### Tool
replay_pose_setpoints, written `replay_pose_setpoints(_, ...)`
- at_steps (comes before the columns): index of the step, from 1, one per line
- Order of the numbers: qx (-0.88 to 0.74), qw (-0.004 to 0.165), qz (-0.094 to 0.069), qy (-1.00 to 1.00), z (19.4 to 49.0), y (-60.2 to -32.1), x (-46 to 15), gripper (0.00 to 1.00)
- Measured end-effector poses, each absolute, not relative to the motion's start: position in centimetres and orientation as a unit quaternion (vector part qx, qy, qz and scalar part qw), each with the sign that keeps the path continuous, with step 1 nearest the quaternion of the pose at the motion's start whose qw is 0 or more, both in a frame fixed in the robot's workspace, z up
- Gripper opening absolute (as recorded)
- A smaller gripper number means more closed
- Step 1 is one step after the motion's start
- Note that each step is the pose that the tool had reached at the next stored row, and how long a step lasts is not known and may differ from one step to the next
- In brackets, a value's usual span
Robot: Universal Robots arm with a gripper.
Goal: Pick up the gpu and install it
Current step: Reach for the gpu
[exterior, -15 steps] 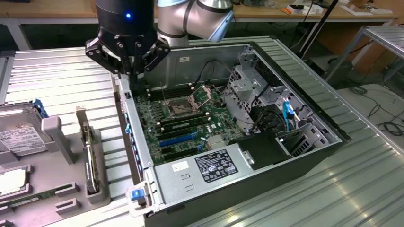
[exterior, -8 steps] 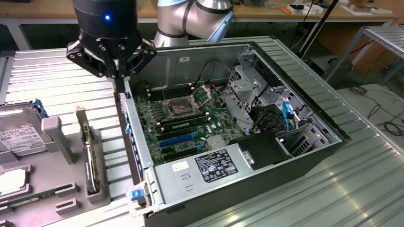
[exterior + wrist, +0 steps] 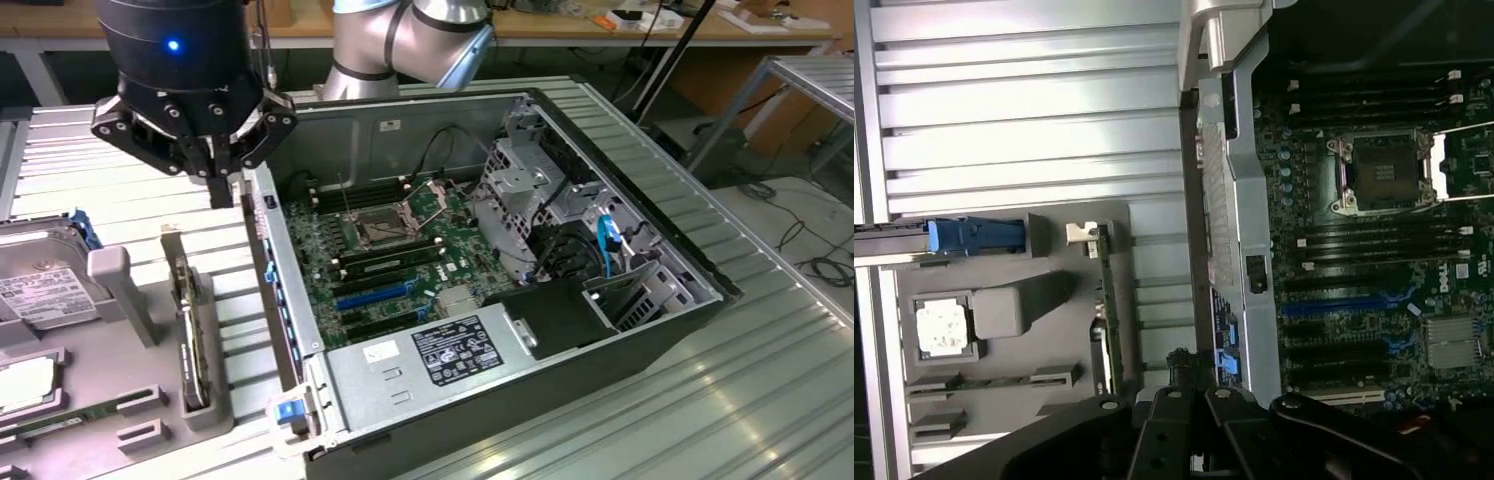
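The gpu (image 3: 191, 335) stands on edge in a slot of the grey holder (image 3: 140, 330) at the exterior view's left, its silver bracket end pointing up and away. In the wrist view the gpu (image 3: 1105, 320) is a thin green edge with its bracket beside the holder (image 3: 1054, 290). My gripper (image 3: 220, 188) hangs above the table between the holder and the open computer case (image 3: 627, 190), behind the gpu's bracket end and apart from it. Its black fingers (image 3: 1176, 385) are shut with nothing between them. Blue card slots (image 3: 374, 293) lie on the motherboard (image 3: 1374, 250).
A silver hard drive (image 3: 40, 290) with a white label lies in the holder's left side, and its blue handle (image 3: 974, 237) sits at its far end. A processor chip (image 3: 944, 328) rests in a holder pocket. The case's side wall (image 3: 1239, 230) rises next to the holder.
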State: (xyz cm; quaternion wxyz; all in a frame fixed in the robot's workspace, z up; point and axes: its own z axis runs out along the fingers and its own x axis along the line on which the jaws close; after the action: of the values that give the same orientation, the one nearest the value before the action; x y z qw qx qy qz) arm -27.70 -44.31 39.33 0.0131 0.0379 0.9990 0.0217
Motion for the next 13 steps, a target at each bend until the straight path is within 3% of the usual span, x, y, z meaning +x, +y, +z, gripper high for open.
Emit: replay_pose_setpoints(13, 0.038, 0.013, 0.022, 0.999, 39.3, -46.2, -32.3, 0.11)
